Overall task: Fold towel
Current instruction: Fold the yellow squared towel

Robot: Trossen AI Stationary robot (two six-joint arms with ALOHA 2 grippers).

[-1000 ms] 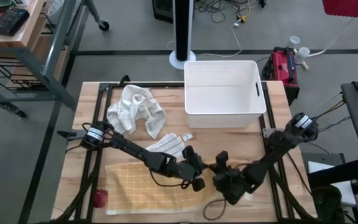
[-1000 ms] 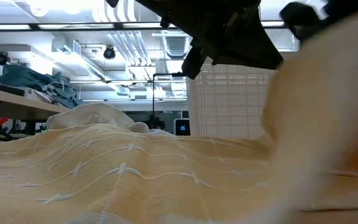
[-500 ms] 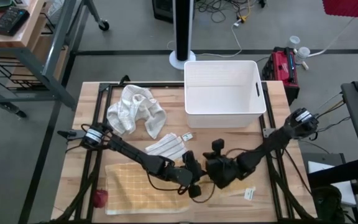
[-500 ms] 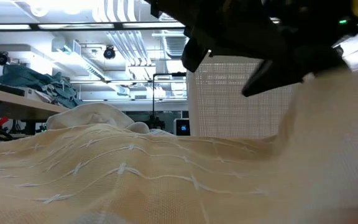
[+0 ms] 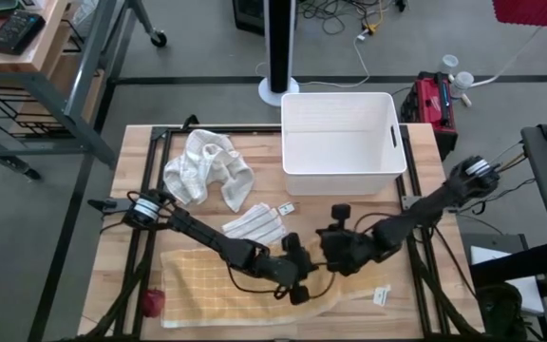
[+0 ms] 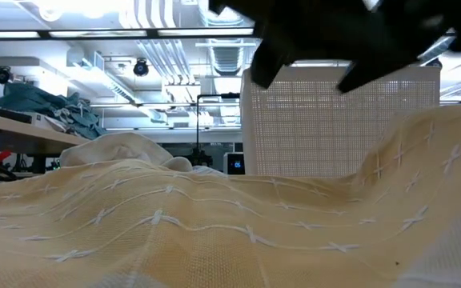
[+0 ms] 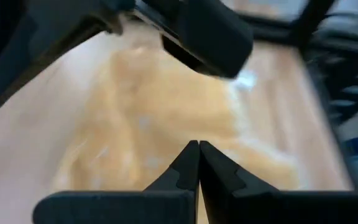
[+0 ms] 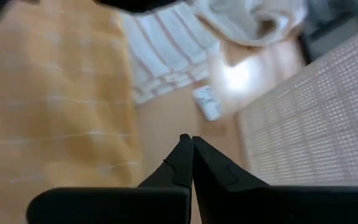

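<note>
Right gripper [image 5: 335,249], fingers pinched together with nothing visibly between them, has swung up off the yellow towel [image 5: 207,290] toward the white bin [image 5: 342,142], so your towel lies spread at the table's front edge, unfolded.

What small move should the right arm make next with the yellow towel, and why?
Probably reopen the right end effector and regrasp: its fingers meet shut with no cloth visibly between them, while the yellow towel lies mostly flat, its right part rumpled, not yet folded.

Wooden table [image 5: 416,285], yellow towel [image 5: 207,285], striped cloth [image 5: 254,225], white cloth [image 5: 207,166], white bin [image 5: 340,142]
</note>
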